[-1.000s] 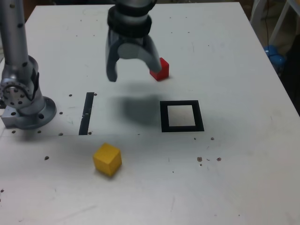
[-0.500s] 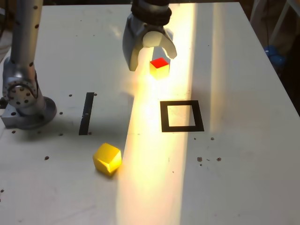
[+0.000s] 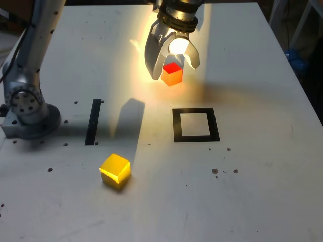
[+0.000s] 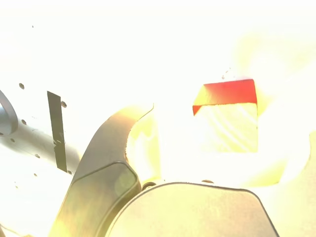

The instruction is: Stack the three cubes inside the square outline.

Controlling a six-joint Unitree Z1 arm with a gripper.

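My grey metal hand [image 3: 173,66] is spread wide at the top centre of the exterior view, nothing in its grip. The small solid red cube [image 3: 172,74] sits on the white counter [image 3: 252,186] near my fingers, and the wrist view shows it in the gap between them; whether I touch it I cannot tell. Below it, right of centre in the exterior view, is the black square outline [image 3: 196,138] with nothing inside. The small plain yellow cube [image 3: 115,171] rests at the lower left of centre. I see no third cube.

I judge I am lining up to pick the red one. Next I should centre my fingers around it, lower, and only then close. Coming down off-centre, I could knock it askew.
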